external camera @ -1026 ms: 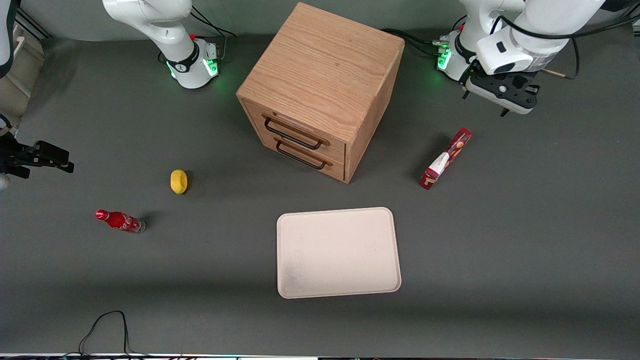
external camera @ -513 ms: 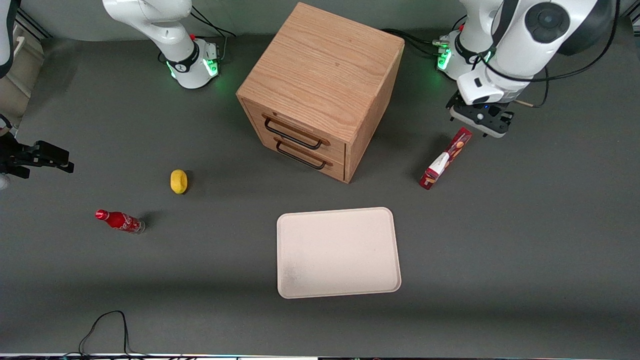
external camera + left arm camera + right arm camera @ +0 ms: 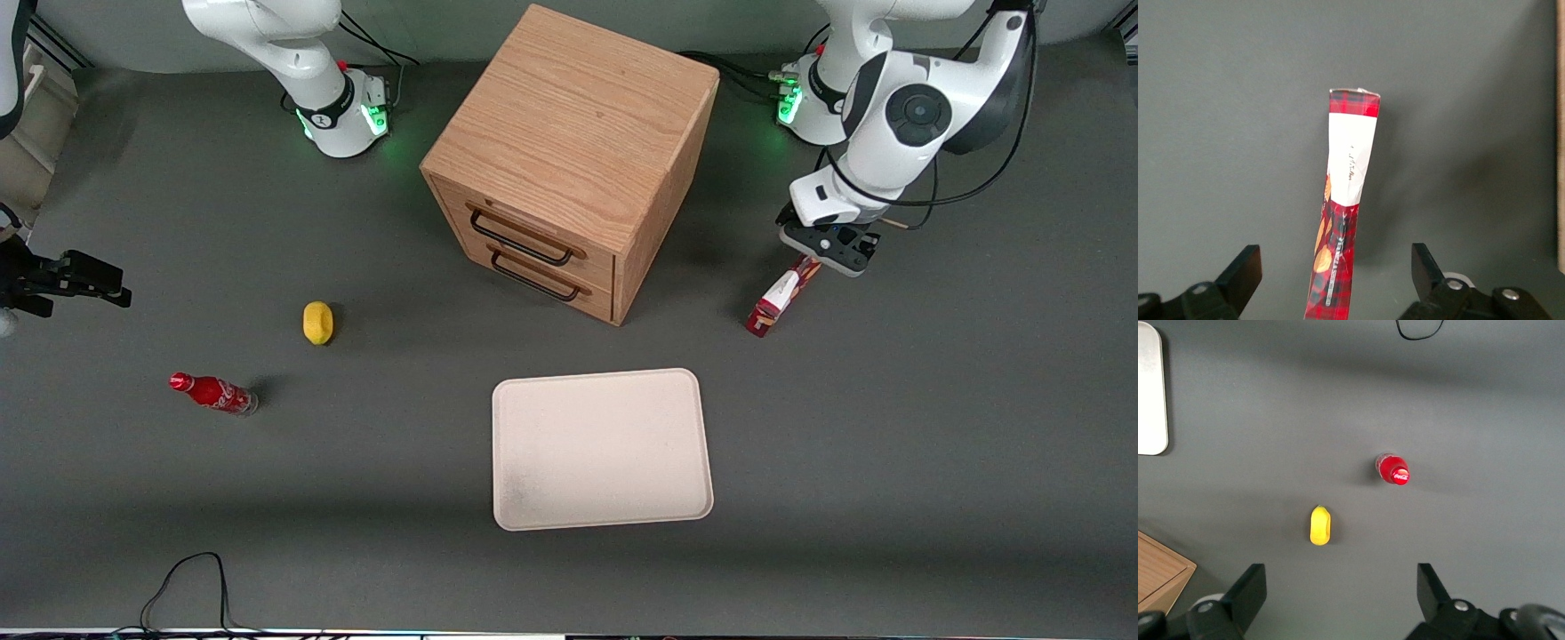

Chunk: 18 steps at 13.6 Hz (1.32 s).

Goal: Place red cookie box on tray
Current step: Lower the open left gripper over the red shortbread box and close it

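Red cookie box (image 3: pixel 782 297) — the long, slim red cardboard one with a white patch and brown cookie pictures — stands on its narrow edge on the dark grey table (image 3: pixel 933 427), beside the oak drawer cabinet (image 3: pixel 569 160) toward the working arm's end, well apart from the flat pale cream tray (image 3: pixel 602 449) with its rounded corners and low rim. The left arm's black two-finger gripper (image 3: pixel 822 253) hangs right over the box's end farther from the front camera, and the wrist view shows its fingers (image 3: pixel 1241 270) spread wide with the box (image 3: pixel 1341 227) running between them, touching neither.

What worries me is how thin and tall that box sits. If one finger lands first, it will likely tip the box flat or skid it sideways instead of pinching it. A grip so near one end could also let the long free end sag or swing in the lift — and cardboard may buckle under a hard squeeze.

Room is generous, as I judge it. Bare table lies between the box and the tray, and nothing stands on the tray. The cabinet's side is the only near obstacle. The box looks much shorter than the tray is wide, so it should fit within the rim easily.
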Tool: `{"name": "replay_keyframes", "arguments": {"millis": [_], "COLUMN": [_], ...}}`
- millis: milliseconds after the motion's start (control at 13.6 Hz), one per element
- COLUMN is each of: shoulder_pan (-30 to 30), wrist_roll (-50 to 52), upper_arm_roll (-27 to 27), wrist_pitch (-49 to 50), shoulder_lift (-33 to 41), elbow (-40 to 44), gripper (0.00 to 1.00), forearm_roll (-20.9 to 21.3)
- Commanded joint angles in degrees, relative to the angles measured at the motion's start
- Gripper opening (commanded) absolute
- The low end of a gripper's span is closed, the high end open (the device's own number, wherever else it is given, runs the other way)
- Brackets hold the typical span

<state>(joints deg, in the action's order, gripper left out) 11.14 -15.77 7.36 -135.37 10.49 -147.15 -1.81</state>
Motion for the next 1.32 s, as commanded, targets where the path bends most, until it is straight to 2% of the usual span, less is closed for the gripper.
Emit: {"name": "replay_keyframes", "arguments": {"millis": [0, 586, 733, 1173, 1246], "shoulder_pan": [0.11, 0.55, 0.55, 0.64, 0.64], "wrist_roll": [-0.57, -0.66, -0.66, -0.40, -0.14], "upper_arm_roll": [-0.24, -0.24, -0.24, -0.24, -0.24], "wrist_pitch": [-2.87, -16.58, -16.42, -15.89, -15.62], "shoulder_lift": [-2.05, -13.56, -13.83, -11.99, -11.72], "elbow": [-0.85, -1.12, -1.29, -3.66, -3.67], "gripper": [1.00, 1.00, 1.00, 0.99, 0.93], "forearm_roll": [0.84, 1.02, 2.60, 2.60, 2.60]}}
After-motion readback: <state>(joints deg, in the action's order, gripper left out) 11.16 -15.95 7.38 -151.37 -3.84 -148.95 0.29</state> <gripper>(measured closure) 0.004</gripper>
